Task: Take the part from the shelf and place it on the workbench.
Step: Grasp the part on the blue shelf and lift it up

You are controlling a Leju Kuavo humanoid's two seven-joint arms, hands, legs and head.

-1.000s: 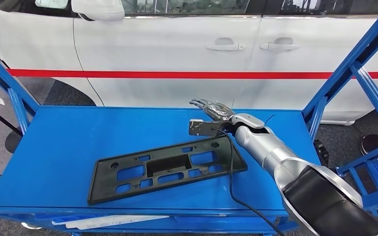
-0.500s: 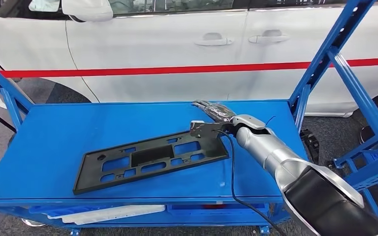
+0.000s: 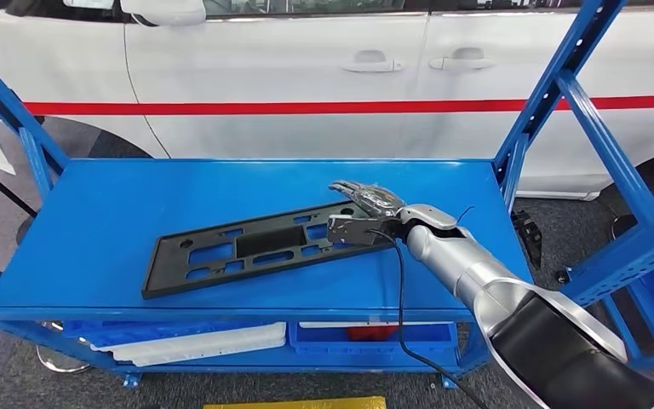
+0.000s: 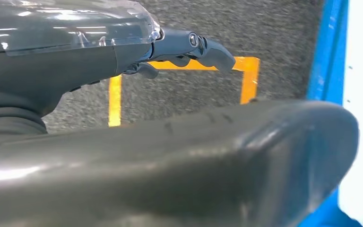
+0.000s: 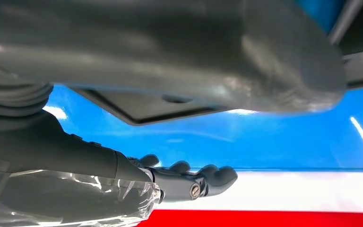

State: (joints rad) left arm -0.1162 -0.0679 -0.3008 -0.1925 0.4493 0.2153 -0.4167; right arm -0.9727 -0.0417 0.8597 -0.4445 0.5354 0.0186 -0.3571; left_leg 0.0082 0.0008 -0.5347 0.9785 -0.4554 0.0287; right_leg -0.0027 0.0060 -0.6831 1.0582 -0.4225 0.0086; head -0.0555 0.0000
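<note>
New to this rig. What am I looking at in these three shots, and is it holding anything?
It is a humanoid robot with two silver arms, each ending in a many-fingered hand. The wide shot is from its head, looking down: the right hand reaches over the near end of a flat black part lying on a blue shelf, with a white car behind. Whether the fingers grip it yet is unclear. The other two shots come from cameras at the wrists. The right wrist one shows the part's edge above its fingers. The left hand hangs over grey floor with yellow tape, holding nothing.
</note>
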